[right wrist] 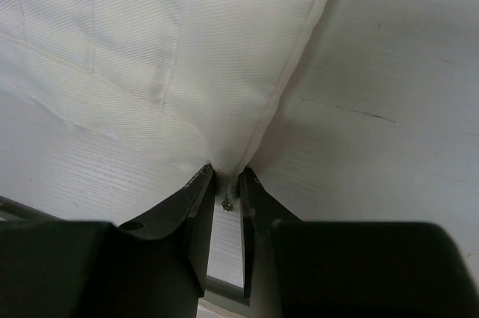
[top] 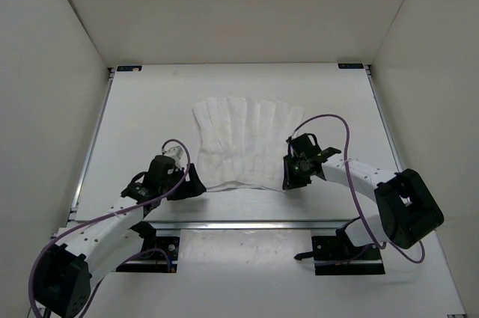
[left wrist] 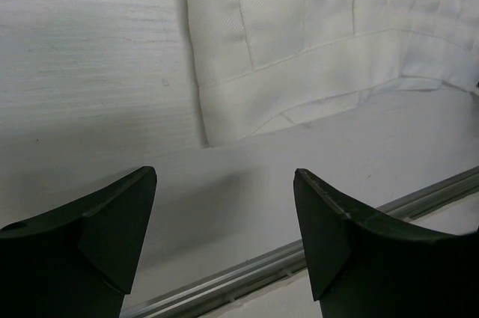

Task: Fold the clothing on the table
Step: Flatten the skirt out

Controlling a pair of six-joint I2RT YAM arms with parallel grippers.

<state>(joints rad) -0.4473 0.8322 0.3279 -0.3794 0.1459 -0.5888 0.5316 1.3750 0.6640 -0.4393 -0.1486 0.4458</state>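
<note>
The clothing point(top: 247, 142) is a white ribbed garment lying flat in the middle of the table point(top: 142, 116), fanning wider toward the far side. My right gripper point(top: 289, 182) sits at its near right corner. In the right wrist view the fingers point(right wrist: 196, 198) have closed to a narrow gap, with the corner of the clothing point(right wrist: 187, 49) pinched between the tips of the gripper point(right wrist: 226, 177). My left gripper point(top: 192, 183) is by the near left corner. It stands open point(left wrist: 224, 179) over bare table, and the hem corner of the clothing point(left wrist: 299, 49) lies just ahead of it, untouched.
A thin metal rail point(top: 247, 224) runs along the table's near edge, close behind both grippers, and shows under the left fingers point(left wrist: 314, 247). White walls enclose the table on three sides. Purple cables loop off both arms.
</note>
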